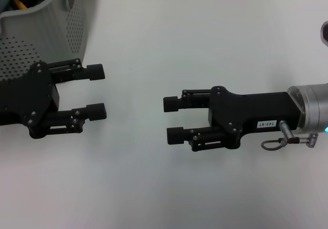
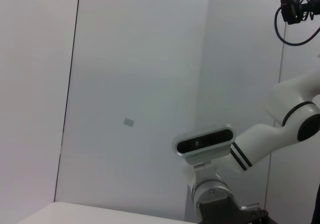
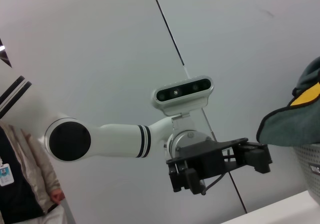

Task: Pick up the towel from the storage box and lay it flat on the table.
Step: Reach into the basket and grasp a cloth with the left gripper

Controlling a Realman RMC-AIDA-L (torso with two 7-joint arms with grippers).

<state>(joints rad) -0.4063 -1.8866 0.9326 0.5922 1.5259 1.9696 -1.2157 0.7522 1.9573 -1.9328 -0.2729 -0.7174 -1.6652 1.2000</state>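
The left end effector (image 1: 100, 91) hovered released, fingers spread and empty, just beside the storage box (image 1: 46, 32), which sat at ten o'clock on the tabletop (image 1: 205, 39). The right end effector (image 1: 173, 120) faced it from three o'clock, likewise released and holding nothing, with bare tabletop between the two. In the right wrist view, the towel (image 3: 295, 116) bulged over the rim of the box, not yet touched; from the head view only a sliver of cloth showed at the box's far corner.

The pickup appeared not to have begun. Done well, it would probably mean lifting the left arm over the rim, pinching a raised fold, then drawing the cloth clear before spreading it.

The towel looked soft and dark green with black edging and a yellow underside. The box was pale grey plastic dotted with small round holes; the tabletop was smooth and white.
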